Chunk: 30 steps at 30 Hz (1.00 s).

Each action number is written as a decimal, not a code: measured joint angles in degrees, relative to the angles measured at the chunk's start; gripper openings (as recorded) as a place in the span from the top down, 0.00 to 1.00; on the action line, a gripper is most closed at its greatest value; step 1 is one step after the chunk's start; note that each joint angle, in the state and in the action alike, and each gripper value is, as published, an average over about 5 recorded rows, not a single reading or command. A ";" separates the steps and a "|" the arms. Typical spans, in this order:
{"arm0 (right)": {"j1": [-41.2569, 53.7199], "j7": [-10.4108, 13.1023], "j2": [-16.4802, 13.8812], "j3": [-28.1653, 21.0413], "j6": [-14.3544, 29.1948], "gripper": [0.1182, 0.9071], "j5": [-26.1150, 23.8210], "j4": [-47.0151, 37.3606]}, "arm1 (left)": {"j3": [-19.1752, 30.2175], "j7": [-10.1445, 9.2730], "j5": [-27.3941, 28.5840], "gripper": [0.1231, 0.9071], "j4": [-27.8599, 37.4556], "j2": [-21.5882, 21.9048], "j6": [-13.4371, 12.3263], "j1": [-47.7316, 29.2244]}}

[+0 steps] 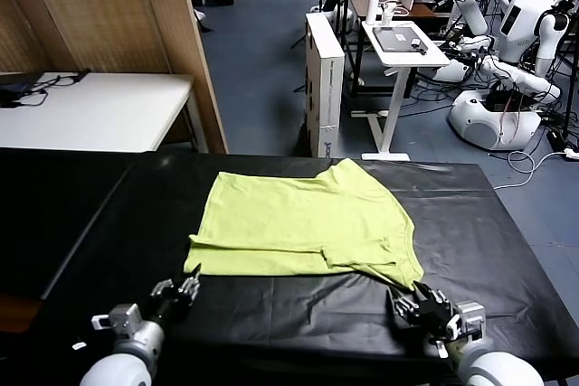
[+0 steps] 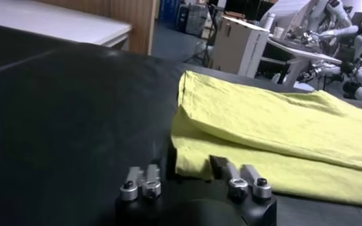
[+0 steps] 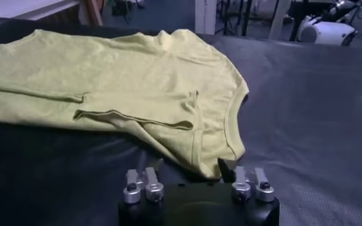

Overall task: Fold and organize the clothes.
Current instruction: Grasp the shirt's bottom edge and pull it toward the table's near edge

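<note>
The lime yellow-green T-shirt [image 1: 308,223] lies folded flat on the black table [image 1: 298,314], with its ribbed neck at the near right. No white print shows. My left gripper [image 1: 192,277] is at the shirt's near left corner. In the left wrist view [image 2: 196,164] it is open, and the folded corner of the shirt [image 2: 279,123] lies between its fingers. My right gripper [image 1: 403,297] is at the near right corner by the collar. In the right wrist view [image 3: 190,169] it is open, with the edge of the shirt [image 3: 119,80] reaching between its fingers.
A white table [image 1: 99,110] and a wooden panel [image 1: 181,33] stand beyond the far left. A white cabinet [image 1: 324,79], a small white desk [image 1: 403,42] and other robots [image 1: 507,42] stand behind. The black table's right edge [image 1: 534,250] is near my right arm.
</note>
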 joint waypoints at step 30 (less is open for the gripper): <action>-8.68 10.03 -5.40 4.97 -10.29 0.97 12.12 11.40 | -5.22 0.48 4.06 0.97 -8.16 5.44 0.40 14.34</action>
